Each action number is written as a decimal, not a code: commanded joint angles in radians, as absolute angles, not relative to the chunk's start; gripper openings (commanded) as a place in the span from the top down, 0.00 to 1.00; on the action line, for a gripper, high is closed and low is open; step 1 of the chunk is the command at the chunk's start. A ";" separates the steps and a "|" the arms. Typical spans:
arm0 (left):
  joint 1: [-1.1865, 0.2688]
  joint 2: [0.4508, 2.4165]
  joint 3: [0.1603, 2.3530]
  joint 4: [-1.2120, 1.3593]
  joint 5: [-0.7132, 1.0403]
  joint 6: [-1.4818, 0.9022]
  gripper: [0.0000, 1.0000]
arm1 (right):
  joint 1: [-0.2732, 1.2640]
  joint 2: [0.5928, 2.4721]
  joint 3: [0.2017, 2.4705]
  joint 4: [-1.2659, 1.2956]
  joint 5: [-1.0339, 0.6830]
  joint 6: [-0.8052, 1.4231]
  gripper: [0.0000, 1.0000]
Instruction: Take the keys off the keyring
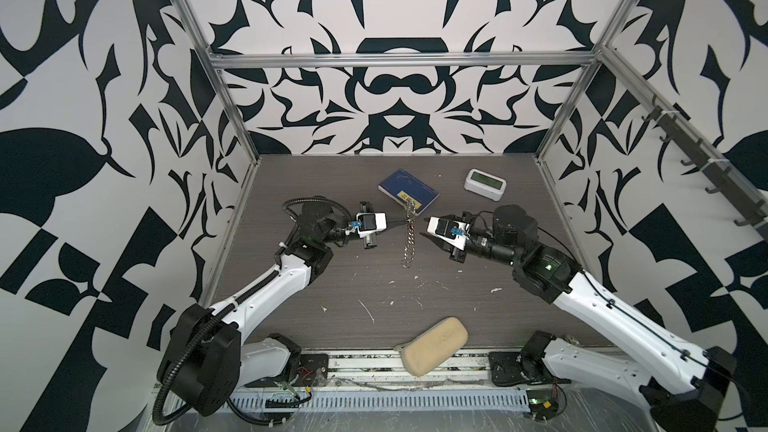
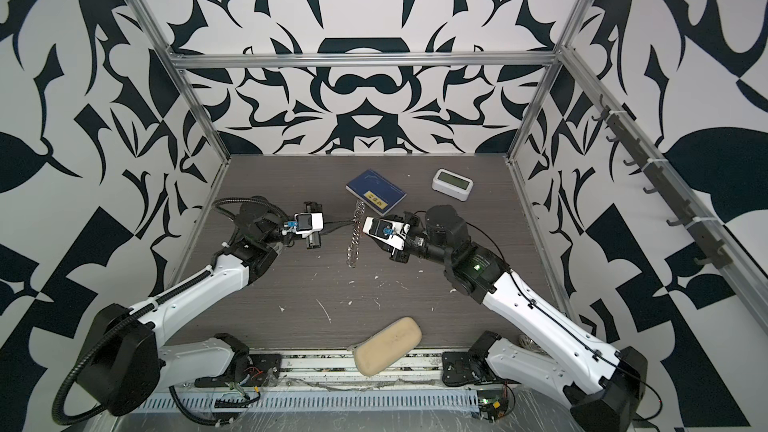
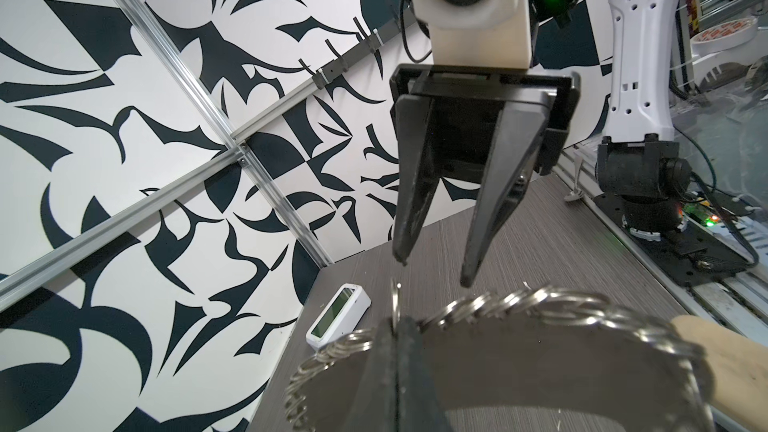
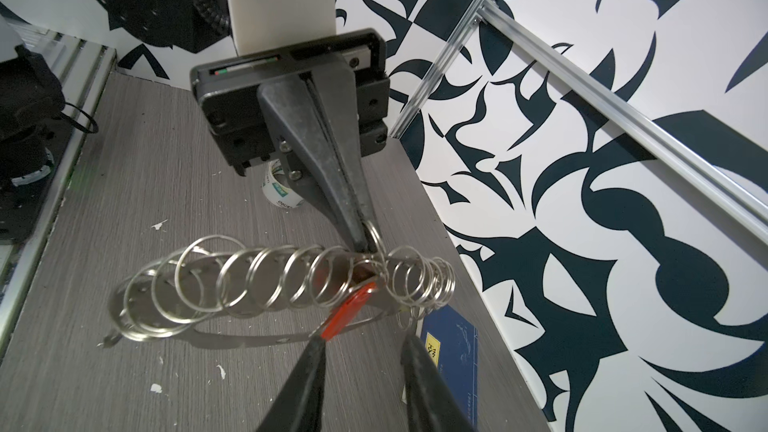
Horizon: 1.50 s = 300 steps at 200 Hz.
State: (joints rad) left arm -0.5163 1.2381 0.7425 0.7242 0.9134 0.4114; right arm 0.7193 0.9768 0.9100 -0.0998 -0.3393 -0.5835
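My left end effector is pinched shut on one of the little rings of the keyring, holding it up on its edge over the counter. In a top view the keyring shows edge-on, right between my two end effectors.

The keys hang just beside that pinch, though honestly the red tag is all I can make out.

My right end effector has its jaws apart. One fingertip sits right at the tag's low end, and nothing is gripped.

A blue booklet lies behind the keyring, with a white clock further back. There's a beige pad at the near edge and a tape roll beyond my left end effector.

The counter is dark wood-grain, and the walls are a black-and-white pattern.
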 commanded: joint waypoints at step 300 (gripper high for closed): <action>-0.496 1.212 0.716 0.790 0.769 0.367 1.00 | 0.667 1.004 0.923 -0.116 -0.269 -0.612 1.00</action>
State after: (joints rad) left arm -0.5228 1.2205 0.7238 0.7311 0.8703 0.3836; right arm 0.6868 1.0283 0.8688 -0.0013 -0.3500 -0.5800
